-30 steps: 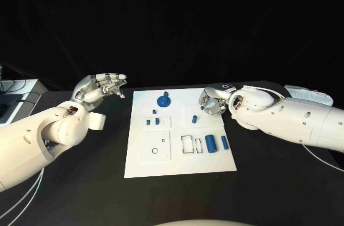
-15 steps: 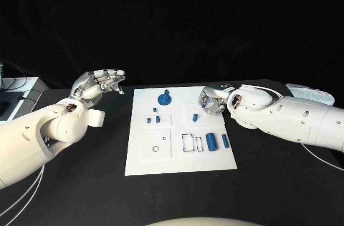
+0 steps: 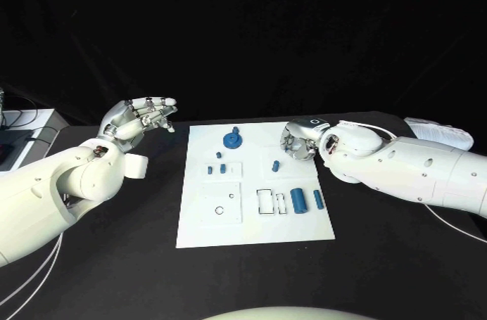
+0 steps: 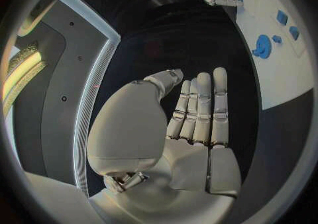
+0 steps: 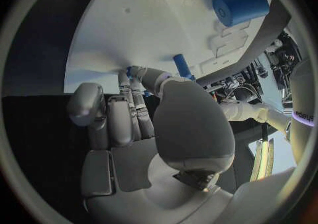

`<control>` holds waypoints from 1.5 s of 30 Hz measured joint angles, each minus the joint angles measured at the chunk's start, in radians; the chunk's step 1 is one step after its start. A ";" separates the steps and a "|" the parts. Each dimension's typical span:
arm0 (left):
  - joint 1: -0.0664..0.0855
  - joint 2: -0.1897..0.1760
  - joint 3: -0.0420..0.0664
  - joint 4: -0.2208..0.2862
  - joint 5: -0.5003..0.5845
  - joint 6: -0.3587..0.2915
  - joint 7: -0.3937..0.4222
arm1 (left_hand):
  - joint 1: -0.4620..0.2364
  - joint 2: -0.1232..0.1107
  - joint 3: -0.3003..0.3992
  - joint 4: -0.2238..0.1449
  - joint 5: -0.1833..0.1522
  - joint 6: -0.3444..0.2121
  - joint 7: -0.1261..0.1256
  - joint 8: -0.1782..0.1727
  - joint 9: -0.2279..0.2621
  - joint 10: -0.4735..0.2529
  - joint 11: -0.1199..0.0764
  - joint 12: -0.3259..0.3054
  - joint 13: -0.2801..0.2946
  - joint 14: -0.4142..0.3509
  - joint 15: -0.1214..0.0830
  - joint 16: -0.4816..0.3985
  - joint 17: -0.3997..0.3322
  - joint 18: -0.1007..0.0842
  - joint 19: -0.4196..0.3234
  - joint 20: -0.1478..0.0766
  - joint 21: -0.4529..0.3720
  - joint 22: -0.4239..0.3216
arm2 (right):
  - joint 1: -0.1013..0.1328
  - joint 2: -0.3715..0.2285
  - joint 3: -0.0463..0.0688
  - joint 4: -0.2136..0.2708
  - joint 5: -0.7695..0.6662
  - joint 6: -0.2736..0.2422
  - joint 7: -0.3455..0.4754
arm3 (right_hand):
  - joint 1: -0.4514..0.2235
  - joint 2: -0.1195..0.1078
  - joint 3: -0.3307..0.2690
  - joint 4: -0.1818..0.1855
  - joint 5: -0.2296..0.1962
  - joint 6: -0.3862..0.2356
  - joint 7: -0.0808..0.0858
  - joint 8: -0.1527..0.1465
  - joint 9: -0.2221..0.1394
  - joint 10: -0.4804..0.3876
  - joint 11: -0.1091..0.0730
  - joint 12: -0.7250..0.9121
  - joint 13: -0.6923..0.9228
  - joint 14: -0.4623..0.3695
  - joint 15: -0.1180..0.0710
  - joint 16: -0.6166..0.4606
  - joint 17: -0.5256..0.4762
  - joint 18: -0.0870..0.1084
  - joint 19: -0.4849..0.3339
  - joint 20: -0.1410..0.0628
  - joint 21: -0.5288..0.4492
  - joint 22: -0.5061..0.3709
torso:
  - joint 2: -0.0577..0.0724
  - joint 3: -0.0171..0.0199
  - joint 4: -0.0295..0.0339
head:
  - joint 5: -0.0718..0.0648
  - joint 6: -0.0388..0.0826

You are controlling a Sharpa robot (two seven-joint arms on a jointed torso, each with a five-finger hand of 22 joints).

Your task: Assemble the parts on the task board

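Observation:
The white task board (image 3: 254, 225) lies in the middle of the black table. On it are a blue gear-like disc (image 3: 231, 138), several small blue pegs (image 3: 216, 170), one peg (image 3: 275, 167), a thick blue cylinder (image 3: 298, 200) and a slimmer one (image 3: 317, 200). My left hand (image 3: 142, 118) is raised off the board's far left corner, its fingers straight and apart from the thumb (image 4: 199, 113), holding nothing. My right hand (image 3: 300, 143) is curled down at the board's right edge, just beyond the single peg (image 5: 180, 65). A speck of blue (image 5: 129, 69) shows at its fingertips; whether it is pinched is unclear.
Pale equipment (image 3: 20, 133) stands at the table's left edge and a white object (image 3: 438, 131) lies behind my right arm. The board has outlined slots (image 3: 264, 202) and a ring mark (image 3: 219, 212) in its near half.
The whole view has shifted a little. My left hand has risen slightly; my right hand stays at the board's right edge.

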 measured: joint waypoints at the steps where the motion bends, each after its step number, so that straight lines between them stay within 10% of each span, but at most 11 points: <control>1: 0.000 0.000 0.000 0.000 0.000 0.000 0.000 | 0.000 0.000 0.000 0.000 0.000 0.000 0.000 0.001 0.000 0.000 0.000 0.000 -0.001 0.000 0.000 0.000 0.000 0.000 0.000 0.000 0.000 0.000 | 0.000 0.000 0.000 0.001 -0.003 -0.002 -0.003 | 0.001 0.002 0.001 -0.001 -0.001 0.000 0.000 0.001 0.004 0.000 0.000 0.000 0.000 -0.002 -0.002 0.000 0.000 0.000 0.000 0.000 0.001 0.003 | 0.000 0.0000 0.0000 | 0.000 0.000; 13: 0.000 0.000 0.000 -0.011 -0.001 -0.001 -0.004 | 0.004 -0.004 -0.005 0.000 0.000 0.000 0.000 0.001 0.000 0.000 0.000 -0.004 -0.005 0.000 0.000 0.000 0.000 0.000 0.008 0.000 0.000 -0.001 | -0.009 -0.010 -0.004 0.025 -0.032 -0.045 -0.040 | 0.005 0.008 0.013 -0.008 -0.011 0.003 -0.003 0.008 0.012 0.004 0.004 -0.005 -0.001 -0.002 -0.002 0.004 -0.003 -0.011 0.015 -0.005 0.029 0.031 | -0.002 0.0001 -0.0002 | -0.003 -0.002; 31: -0.002 0.006 0.001 -0.036 -0.001 -0.005 -0.008 | 0.004 -0.004 -0.014 -0.003 0.000 -0.004 0.003 0.007 -0.001 -0.015 0.007 -0.014 -0.014 0.000 0.000 0.000 0.000 0.000 0.011 0.004 -0.004 -0.003 | 0.020 -0.107 0.015 0.200 0.004 -0.166 -0.046 | 0.006 0.009 0.018 -0.008 -0.005 0.001 -0.005 0.013 0.019 0.007 0.007 -0.007 -0.002 -0.002 -0.001 0.008 -0.008 -0.024 0.027 -0.009 0.059 0.066 | -0.004 -0.0013 -0.0008 | 0.001 0.007; 45: -0.008 0.017 0.001 -0.023 0.000 -0.013 -0.010 | 0.004 -0.004 -0.014 -0.003 0.000 -0.004 0.003 0.007 -0.001 -0.022 0.007 -0.014 -0.018 0.000 0.000 0.000 0.000 0.000 0.011 0.004 -0.004 -0.004 | -0.016 -0.051 0.010 0.350 0.032 -0.171 -0.040 | 0.006 0.008 0.018 -0.008 -0.005 0.001 -0.005 0.013 0.021 0.007 0.007 -0.007 -0.002 -0.002 -0.001 0.008 -0.015 -0.024 0.027 -0.009 0.063 0.067 | -0.007 -0.0048 0.0010 | 0.049 -0.005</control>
